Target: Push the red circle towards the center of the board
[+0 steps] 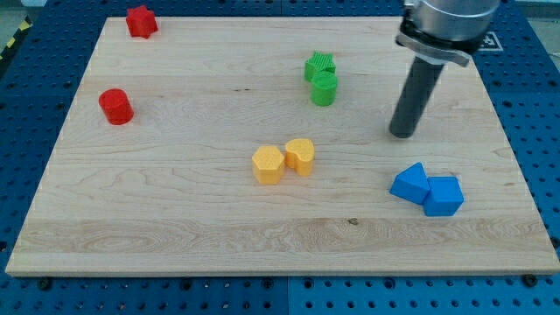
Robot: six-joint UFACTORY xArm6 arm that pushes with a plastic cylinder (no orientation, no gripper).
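Your red circle (115, 106) sits near the view's left edge of the counter (175, 236), in the upper half, well apart from every other block but one. It is a short round cylinder standing upright, flat face up; being round, it shows no long axis across the counter and points no particular way.

Above it, at the counter's top left corner, you have a red star-shaped block (141, 21), near but clearly apart from the circle.

My tip (402, 134) is far over on the view's right, resting on the wood well apart from the red circle, with most of the counter between them. The rod rises straight up from there to the grey arm housing at the view's top. There are no jaws on this rod for you to read, so nothing is spread, pressed together or pinching anything.

Nearest my tip, look to the two blue blocks (427, 189) just below it, touching each other; their exact shapes are hard to make out. To the tip's left stand a green star-like block (319, 65) and a green cylinder (324, 88), touching. Near the middle of the counter, you see a yellow hexagon (268, 164) and a yellow rounded block (300, 155), side by side and touching.
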